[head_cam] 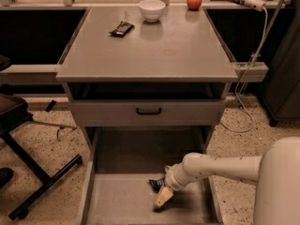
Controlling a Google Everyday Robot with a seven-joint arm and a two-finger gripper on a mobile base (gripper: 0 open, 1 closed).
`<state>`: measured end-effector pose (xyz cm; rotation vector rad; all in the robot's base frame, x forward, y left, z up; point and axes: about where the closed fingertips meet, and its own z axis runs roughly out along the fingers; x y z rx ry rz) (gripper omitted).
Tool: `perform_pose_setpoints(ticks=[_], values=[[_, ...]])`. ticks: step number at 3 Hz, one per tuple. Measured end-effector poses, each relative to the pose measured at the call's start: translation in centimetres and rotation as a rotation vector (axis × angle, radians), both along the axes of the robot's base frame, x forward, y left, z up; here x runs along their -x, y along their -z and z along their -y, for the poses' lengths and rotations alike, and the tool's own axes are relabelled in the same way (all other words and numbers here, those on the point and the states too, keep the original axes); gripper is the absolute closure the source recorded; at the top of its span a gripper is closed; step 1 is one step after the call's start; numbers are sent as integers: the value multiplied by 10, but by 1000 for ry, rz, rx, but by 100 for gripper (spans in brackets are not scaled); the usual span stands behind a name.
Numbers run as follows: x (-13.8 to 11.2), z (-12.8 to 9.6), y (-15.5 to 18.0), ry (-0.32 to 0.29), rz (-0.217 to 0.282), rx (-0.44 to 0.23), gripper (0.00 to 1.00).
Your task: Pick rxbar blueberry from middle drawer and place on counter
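The pick-up step is in hand. The wide grey metal middle drawer (pixel 117 203) is pulled out at the six o'clock side of the view. The rxbar blueberry (pixel 155 184), a small flat bar in a dark crinkled wrapper, is seen lying on the drawer floor, right of centre. The pale-tipped gripper (pixel 163 197) on the white arm is lowered into the drawer, just beside the bar at its five o'clock. Contact is possible, but no hold can be confirmed, and the gripper is spread wide. The bar is judged not yet lifted.

The large flat grey counter (pixel 154 50) at twelve o'clock carries a white bowl (pixel 152 9), a red apple (pixel 194 1) and another dark-wrapped bar (pixel 122 28). Next, a secure hold on the wrapper is called for. The bar must then be lifted clear of the grey drawer front with the black handle (pixel 148 110) and of the counter's thick front edge. It is then to be set down apart from those things.
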<state>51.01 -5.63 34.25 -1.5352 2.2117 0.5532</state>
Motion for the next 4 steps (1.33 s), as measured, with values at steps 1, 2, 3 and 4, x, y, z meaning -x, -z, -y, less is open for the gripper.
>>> perform_pose_setpoints(ticks=[1,2,3,4], values=[[-7,-14,1,-14,21,-20,0],[-7,-14,1,-14,21,-20,8],[-7,-14,1,-14,21,-20,27],[-7,-14,1,-14,21,-20,50]])
